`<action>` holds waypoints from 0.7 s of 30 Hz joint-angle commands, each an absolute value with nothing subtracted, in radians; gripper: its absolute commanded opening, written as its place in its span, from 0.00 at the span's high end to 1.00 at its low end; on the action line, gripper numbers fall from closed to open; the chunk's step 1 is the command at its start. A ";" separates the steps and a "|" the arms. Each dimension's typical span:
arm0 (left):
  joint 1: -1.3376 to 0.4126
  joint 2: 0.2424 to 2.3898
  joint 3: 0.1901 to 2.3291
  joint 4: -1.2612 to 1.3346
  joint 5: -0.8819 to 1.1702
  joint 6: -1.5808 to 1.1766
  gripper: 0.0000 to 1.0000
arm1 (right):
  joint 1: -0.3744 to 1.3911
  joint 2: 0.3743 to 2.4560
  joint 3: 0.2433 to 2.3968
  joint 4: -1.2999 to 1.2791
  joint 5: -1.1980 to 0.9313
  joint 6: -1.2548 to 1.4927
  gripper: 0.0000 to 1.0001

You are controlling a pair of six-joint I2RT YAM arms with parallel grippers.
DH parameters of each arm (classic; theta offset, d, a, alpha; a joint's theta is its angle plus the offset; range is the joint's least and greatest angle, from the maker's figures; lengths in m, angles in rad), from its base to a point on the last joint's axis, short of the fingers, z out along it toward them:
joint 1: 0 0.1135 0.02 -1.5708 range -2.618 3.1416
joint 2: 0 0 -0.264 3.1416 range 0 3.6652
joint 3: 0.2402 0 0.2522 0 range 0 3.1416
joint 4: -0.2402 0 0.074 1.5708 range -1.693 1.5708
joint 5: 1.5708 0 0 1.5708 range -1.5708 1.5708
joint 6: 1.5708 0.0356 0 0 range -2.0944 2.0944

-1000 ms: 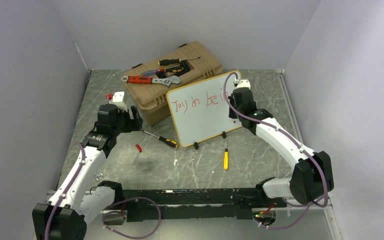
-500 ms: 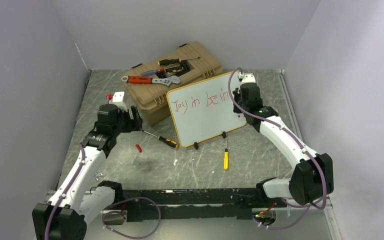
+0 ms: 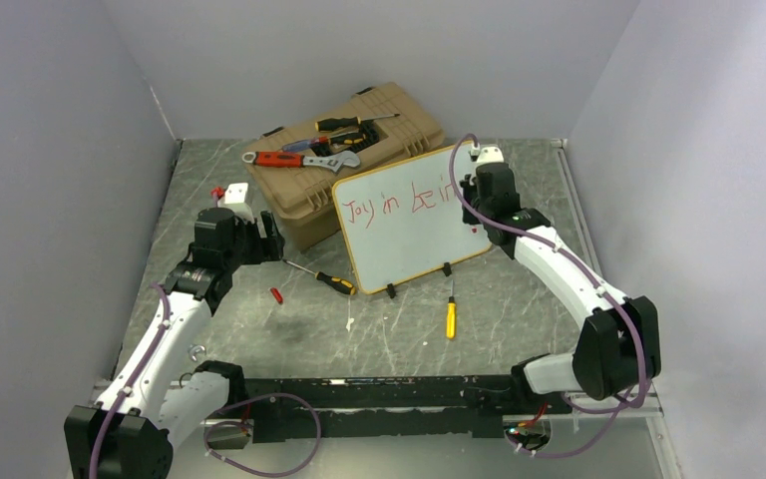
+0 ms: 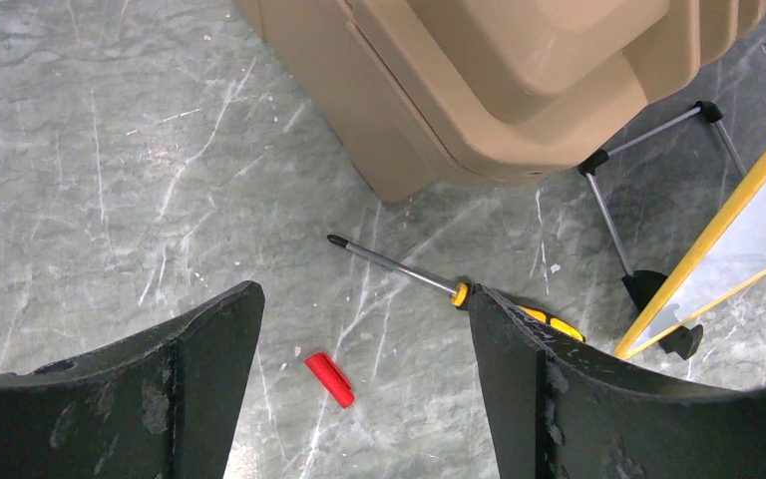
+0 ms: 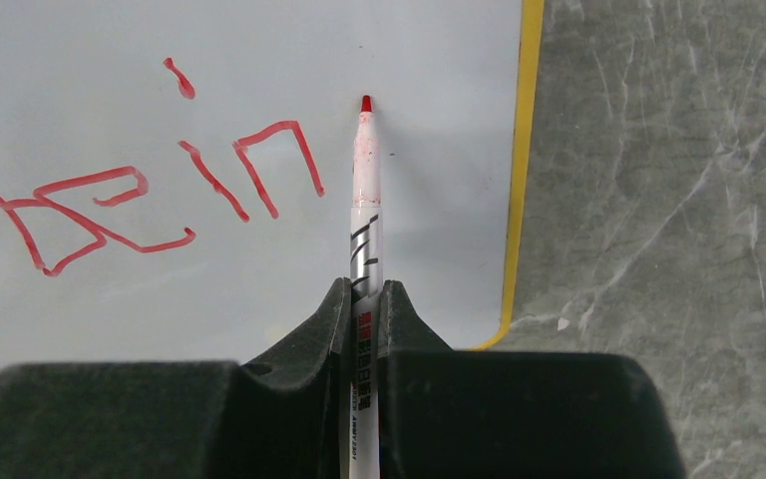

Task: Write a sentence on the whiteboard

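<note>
A grey marbled surface (image 3: 519, 299) carries a tan plastic toolbox (image 3: 399, 125). Just in front of it, a small white yellow-framed whiteboard (image 3: 409, 239) stands tilted. The left jaws hang wide apart and empty. The right jaws clamp a slim white red-tipped marker (image 5: 365, 200), its tip near the board's right edge, beside the red handwritten words "Joy in bein" (image 3: 391, 203).

whiteboard (image 5: 160, 299): smooth white face with slight sheen, yellow frame | marker (image 5: 366, 190) I hold: glossy plastic barrel | my left fingers (image 4: 578, 399): matt black, scuffed | table (image 4: 90, 150): smooth grey marbled stone look | toolbox (image 4: 439, 100): matt tan plastic | screwdriver (image 4: 399, 266): shiny metal shaft
</note>
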State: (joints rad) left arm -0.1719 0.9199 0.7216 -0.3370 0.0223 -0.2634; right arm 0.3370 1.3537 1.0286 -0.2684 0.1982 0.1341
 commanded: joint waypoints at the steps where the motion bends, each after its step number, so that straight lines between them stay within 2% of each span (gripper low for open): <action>1: -0.175 0.900 0.718 -0.299 0.031 -0.250 0.19 | 0.334 1.349 1.074 -0.236 0.173 0.110 1.00; 14: -0.175 0.908 0.718 -0.295 0.041 -0.249 0.19 | 0.337 1.295 0.962 -0.259 0.138 0.158 1.00; 21: -0.175 0.911 0.718 -0.294 0.046 -0.249 0.19 | 0.336 1.313 0.987 -0.264 0.211 0.154 1.00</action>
